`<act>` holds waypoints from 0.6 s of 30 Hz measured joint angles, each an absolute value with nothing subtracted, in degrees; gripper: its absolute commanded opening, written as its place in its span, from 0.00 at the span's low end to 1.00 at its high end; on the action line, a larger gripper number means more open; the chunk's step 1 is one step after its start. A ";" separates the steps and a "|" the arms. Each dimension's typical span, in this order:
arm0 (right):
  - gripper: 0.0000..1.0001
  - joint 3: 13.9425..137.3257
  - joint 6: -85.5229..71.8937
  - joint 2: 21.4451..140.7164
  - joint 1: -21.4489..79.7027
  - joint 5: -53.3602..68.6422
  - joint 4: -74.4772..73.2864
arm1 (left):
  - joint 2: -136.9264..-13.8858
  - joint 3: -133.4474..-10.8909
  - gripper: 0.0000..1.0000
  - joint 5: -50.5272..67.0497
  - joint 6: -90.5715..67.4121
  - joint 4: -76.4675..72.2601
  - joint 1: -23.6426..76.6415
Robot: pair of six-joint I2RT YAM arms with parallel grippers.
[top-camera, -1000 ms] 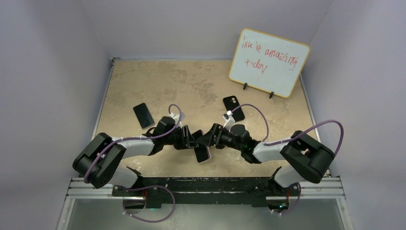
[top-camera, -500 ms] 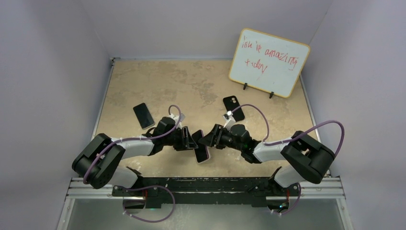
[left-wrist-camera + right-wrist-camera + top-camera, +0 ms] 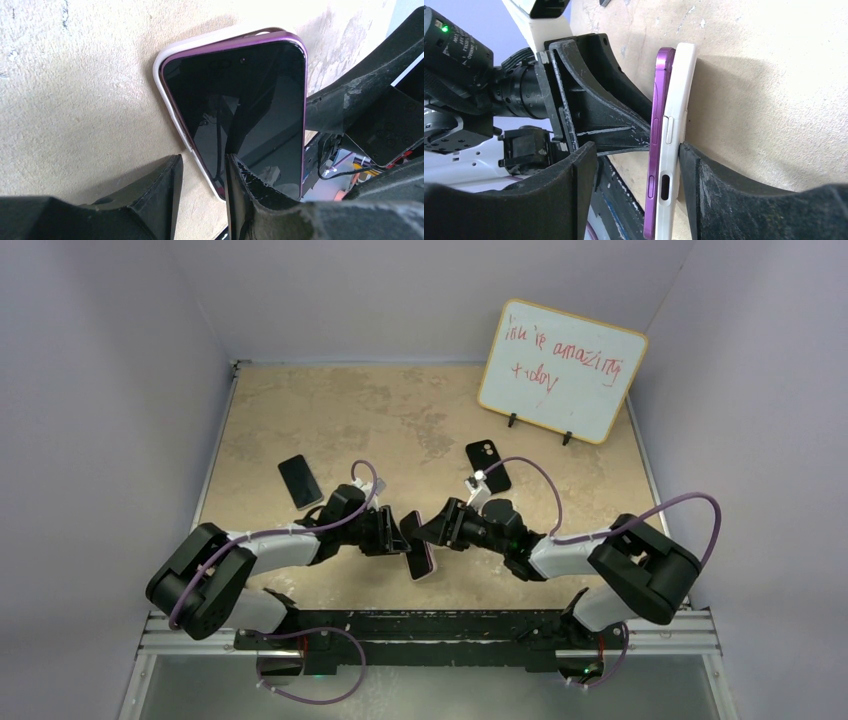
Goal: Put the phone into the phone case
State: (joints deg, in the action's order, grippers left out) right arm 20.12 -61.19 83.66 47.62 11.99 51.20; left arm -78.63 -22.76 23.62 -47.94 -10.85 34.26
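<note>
Purple-edged phone [image 3: 250, 110] is only partly in the white case [image 3: 158, 75]. Both are held up off flat btwn the two arms, over the near-middle of the table [image 3: 75, 100]. Left wrist view: case rim wraps the phone's top and one long side, but the other long side shows bare purple w/ no white beyond it. Right wrist view, edge-on: the phone's side band sits proud of the case, w/ the gap wider at the far end.

Left hand [image 3: 202, 167] is part-spread w/ a narrow gap and pinches nothing. One finger lies against the screen, the other is off past the case rim. Right hand [image 3: 638, 150] is spread wide around the pair. One finger touches the case back, the other stands clear of the screen side, so it acts as a backstop, not a grip.

My read: the step is pressing in the last unseated edge.

Risks:
- Neither hand clamps the pair, so a push off-centre could slide it sideways out from btwn the hands and drop it flat.
- A finger on glass has little friction and may skid instead of pressing.
- Pressing the seated side harder could lever the free side further out.
- If the backstop finger gives way, the case prob. flexes and the corner won't snap in.
</note>
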 measured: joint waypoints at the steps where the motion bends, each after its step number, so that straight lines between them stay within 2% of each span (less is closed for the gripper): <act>1: 0.61 20.12 -61.32 83.88 47.59 12.05 51.33 | -78.61 -22.81 0.38 23.62 -47.81 -10.76 34.26; 3: 0.57 20.51 -61.54 84.55 47.57 12.14 51.05 | -78.61 -22.96 0.38 23.59 -47.46 -10.52 34.26; 5: 0.49 21.52 -61.47 85.19 47.57 12.16 49.45 | -78.61 -23.14 0.38 23.55 -47.33 -10.13 34.26; 9: 0.19 23.59 -60.82 86.13 47.55 11.97 45.06 | -78.63 -23.44 0.38 23.59 -47.07 -9.41 34.24; 12: 0.05 23.79 -60.10 86.24 47.33 11.49 43.38 | -78.78 -23.68 0.37 23.55 -46.89 -9.15 34.22; 16: 0.00 24.40 -59.02 86.32 47.27 10.74 41.60 | -79.11 -23.86 0.37 23.59 -46.89 -9.28 34.24; 18: 0.09 24.64 -58.81 86.32 47.22 10.63 40.97 | -79.24 -23.99 0.37 23.59 -46.89 -9.30 34.26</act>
